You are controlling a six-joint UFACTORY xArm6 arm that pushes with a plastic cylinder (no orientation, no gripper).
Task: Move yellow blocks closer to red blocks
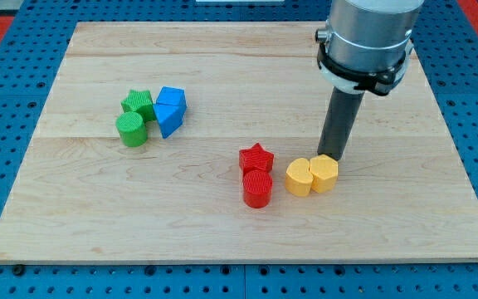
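Note:
Two yellow blocks lie side by side right of the board's middle: a yellow heart-like block [299, 177] on the left and a yellow hexagonal block [324, 173] touching it on the right. A red star block [256, 158] and a red cylinder [257, 188] sit just left of them, the star above the cylinder, a small gap from the yellow pair. My tip [329, 155] stands right behind the yellow hexagonal block's upper right edge, touching or nearly touching it.
At the view's left stand a green star block [139, 103], a green cylinder [131, 129], and two blue blocks [171, 109] touching them. The wooden board [222, 224] lies on a blue grid surface.

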